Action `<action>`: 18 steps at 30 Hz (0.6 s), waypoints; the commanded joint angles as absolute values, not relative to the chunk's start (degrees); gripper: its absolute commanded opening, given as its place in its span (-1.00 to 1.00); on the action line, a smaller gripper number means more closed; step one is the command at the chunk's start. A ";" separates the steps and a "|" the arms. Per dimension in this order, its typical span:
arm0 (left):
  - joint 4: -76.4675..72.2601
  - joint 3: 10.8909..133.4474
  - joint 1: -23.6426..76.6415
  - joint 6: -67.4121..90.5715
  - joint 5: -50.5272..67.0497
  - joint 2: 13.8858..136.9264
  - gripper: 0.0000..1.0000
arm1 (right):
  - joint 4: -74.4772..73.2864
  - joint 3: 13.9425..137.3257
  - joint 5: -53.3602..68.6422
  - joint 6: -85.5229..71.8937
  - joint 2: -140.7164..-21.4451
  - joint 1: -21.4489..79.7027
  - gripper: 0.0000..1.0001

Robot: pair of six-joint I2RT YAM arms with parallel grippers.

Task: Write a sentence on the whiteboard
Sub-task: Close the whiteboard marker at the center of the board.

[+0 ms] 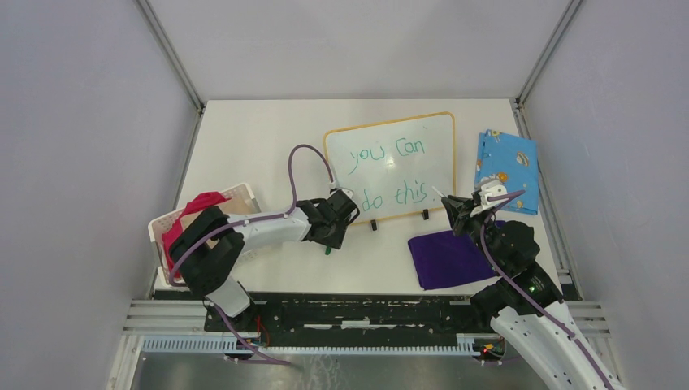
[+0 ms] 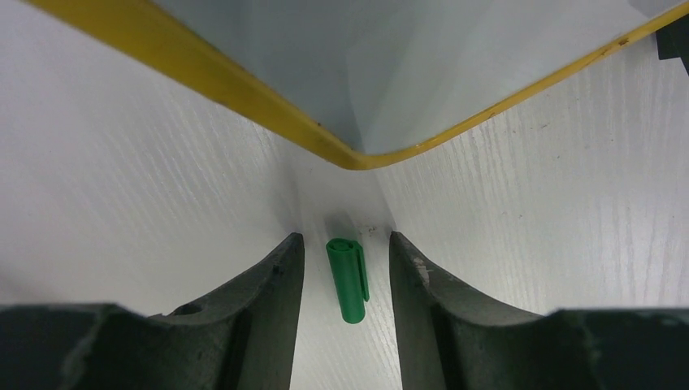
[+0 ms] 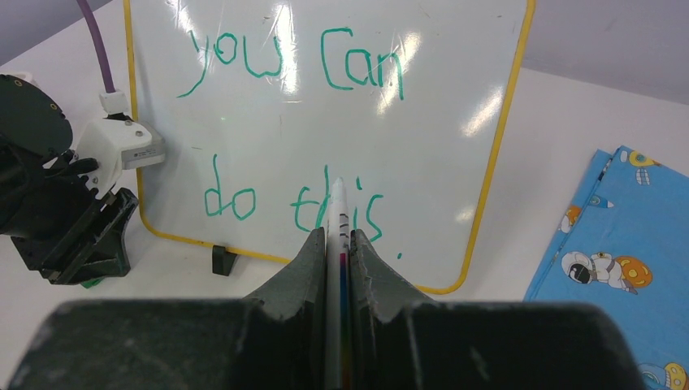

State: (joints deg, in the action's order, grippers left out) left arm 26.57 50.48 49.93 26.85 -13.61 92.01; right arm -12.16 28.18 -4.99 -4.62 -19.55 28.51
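Observation:
The whiteboard (image 1: pixel 431 142) with its yellow rim stands tilted at mid-table. The sentence (image 1: pixel 404 149) "you can do this" is on it in green, in two lines, also readable in the right wrist view (image 3: pixel 345 69). My right gripper (image 3: pixel 336 237) is shut on a white marker (image 3: pixel 336 203) whose tip points at the word "this", just short of the board. My left gripper (image 2: pixel 345 240) is open and low over the table by the board's lower left corner (image 2: pixel 349 158). A green marker cap (image 2: pixel 349 280) lies between its fingers with a gap on each side.
A blue patterned cloth (image 1: pixel 508 171) lies right of the board and a purple cloth (image 1: pixel 451 258) under my right arm. A white basket (image 1: pixel 244 195) holding a red cloth (image 1: pixel 195 213) sits at the left. Black feet (image 3: pixel 223 260) prop the board's lower edge.

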 commanded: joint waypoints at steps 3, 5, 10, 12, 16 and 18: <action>26.79 48.59 49.75 25.85 -10.67 92.66 -0.03 | -10.80 30.67 -5.72 -4.09 -19.08 28.83 -1.00; 26.80 48.24 49.75 25.92 -9.62 92.35 -0.04 | -10.93 30.67 -5.78 -4.07 -19.04 28.82 -1.00; 28.41 47.52 49.74 25.80 -8.64 90.77 -0.06 | -11.17 30.85 -5.92 -4.03 -18.81 28.76 -1.00; 29.18 47.13 49.75 25.75 -8.90 90.10 -0.06 | -11.31 30.89 -5.89 -4.04 -18.85 28.79 -1.00; 30.35 46.55 49.75 25.34 -8.95 89.48 -0.08 | -11.32 30.69 -5.89 -4.22 -18.64 28.74 -1.00; 30.41 46.39 49.72 25.06 -8.64 89.87 -0.10 | -11.16 30.50 -5.80 -4.35 -18.56 28.82 -1.00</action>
State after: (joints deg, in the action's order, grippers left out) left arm 26.96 48.23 49.84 26.83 -10.55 89.80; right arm -12.19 28.18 -5.02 -4.62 -19.53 28.51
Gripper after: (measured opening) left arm 0.462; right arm 0.170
